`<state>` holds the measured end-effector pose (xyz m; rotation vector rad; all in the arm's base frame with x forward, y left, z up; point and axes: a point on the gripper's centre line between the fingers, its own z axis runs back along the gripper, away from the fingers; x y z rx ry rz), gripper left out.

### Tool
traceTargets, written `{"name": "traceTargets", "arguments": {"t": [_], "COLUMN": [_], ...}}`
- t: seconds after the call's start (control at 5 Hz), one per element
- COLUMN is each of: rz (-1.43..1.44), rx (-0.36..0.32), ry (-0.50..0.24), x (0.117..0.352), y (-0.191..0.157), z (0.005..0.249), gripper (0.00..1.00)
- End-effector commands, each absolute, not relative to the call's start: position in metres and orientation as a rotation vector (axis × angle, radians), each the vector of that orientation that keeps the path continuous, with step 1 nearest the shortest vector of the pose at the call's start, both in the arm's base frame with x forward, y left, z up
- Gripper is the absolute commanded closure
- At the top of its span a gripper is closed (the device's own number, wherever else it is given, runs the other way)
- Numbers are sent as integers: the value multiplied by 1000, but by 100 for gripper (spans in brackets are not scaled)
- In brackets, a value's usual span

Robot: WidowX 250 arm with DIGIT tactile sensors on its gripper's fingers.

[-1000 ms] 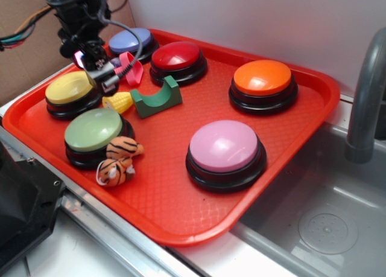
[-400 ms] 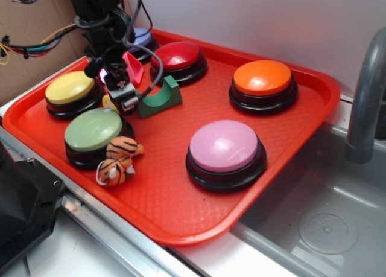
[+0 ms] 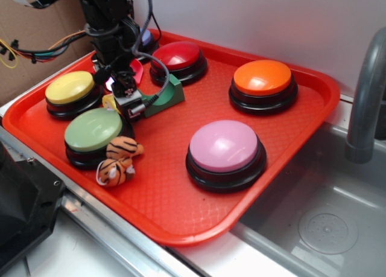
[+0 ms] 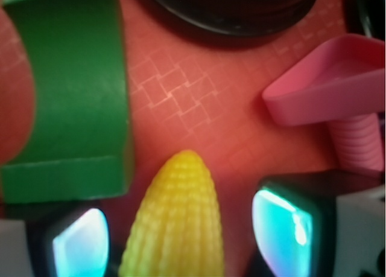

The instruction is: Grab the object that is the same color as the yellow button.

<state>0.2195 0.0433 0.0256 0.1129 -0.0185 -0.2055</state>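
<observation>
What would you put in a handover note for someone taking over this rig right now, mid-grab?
Gripper: open, lowered over the red tray, one finger on either side of the toy corn; not closed on it yet.
Toy corn: lies on the tray between the yellow button and the green arch block, mostly hidden by the arm in the exterior view. A pink scoop lies close by.
Done: approach and alignment with the corn.
Left: close the fingers on the corn and lift it, probably without nudging the arch block, which sits near one finger.
</observation>
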Motion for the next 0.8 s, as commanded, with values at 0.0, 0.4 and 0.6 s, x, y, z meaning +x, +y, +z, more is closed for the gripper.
{"name": "traceTargets", "arguments": {"t": [0.0, 0.4, 0.6], "rz": [-99, -65, -31], "rx": [112, 96, 87], "ry": [-28, 6, -2], "x": [224, 223, 225], "y": [55, 57, 54], "z": [28, 29, 43], "gripper": [11, 100, 100]}}
